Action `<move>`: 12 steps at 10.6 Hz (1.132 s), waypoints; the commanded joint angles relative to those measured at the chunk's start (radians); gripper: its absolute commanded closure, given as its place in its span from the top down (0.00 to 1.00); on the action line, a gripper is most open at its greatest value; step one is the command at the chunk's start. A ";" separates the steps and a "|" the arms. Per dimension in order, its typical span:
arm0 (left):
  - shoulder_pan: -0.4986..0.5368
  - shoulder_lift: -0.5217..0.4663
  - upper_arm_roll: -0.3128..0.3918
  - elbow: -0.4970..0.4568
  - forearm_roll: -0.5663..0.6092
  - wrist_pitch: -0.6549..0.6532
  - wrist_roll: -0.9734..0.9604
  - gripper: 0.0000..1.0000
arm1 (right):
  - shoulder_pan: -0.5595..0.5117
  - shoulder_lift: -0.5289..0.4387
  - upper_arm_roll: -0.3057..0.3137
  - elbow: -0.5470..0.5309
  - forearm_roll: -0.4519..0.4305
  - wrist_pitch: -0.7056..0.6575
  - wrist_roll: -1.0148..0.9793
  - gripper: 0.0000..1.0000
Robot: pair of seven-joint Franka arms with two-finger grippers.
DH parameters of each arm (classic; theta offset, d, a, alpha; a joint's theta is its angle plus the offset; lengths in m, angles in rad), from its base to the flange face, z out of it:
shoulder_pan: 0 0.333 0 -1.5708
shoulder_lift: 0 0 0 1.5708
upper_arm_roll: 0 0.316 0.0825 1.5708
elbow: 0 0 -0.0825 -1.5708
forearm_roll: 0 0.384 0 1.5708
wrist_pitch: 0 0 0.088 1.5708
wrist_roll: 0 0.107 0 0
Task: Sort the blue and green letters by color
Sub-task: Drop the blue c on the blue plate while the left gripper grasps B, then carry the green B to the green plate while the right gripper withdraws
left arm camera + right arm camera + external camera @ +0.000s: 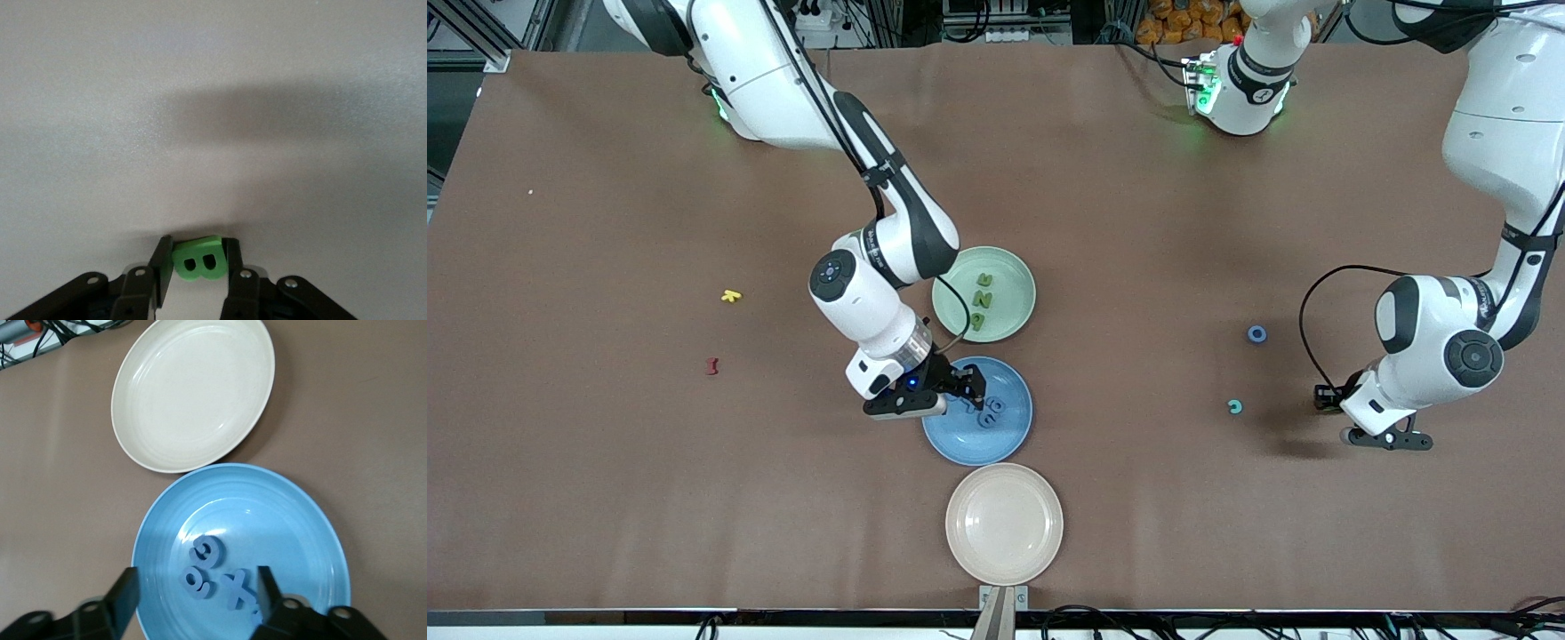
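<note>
Already the left gripper [197, 267] pinches a green letter B [198, 263] low over bare worktop [1138, 267], well apart from the green plate [1014, 276], while the right gripper [193, 600], jaws spread, hangs over the blue plate [280, 513].

The right gripper [193, 597] hangs with its fingers spread wide over a blue plate [293, 520]. Three blue letters [207, 568] lie in the plate between and just ahead of the fingertips, clustered close together. Farther ahead, a cream plate [153, 413] sits empty beside the blue plate's rim.
</note>
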 commanded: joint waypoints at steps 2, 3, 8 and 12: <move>-0.004 -0.010 -0.002 -0.011 0.034 0.014 -0.015 0.00 | -0.020 -0.005 -0.003 -0.038 -0.018 -0.003 -0.011 1.00; -0.001 -0.024 -0.014 -0.009 0.020 0.010 -0.018 0.00 | -0.040 -0.020 -0.003 -0.066 -0.044 -0.010 -0.022 1.00; -0.002 -0.118 -0.181 0.000 0.017 -0.042 -0.113 0.00 | -0.197 -0.169 -0.003 -0.242 -0.093 -0.170 -0.247 1.00; -0.121 -0.151 -0.269 0.038 0.029 -0.149 -0.332 0.00 | -0.405 -0.305 -0.003 -0.434 -0.202 -0.218 -0.457 1.00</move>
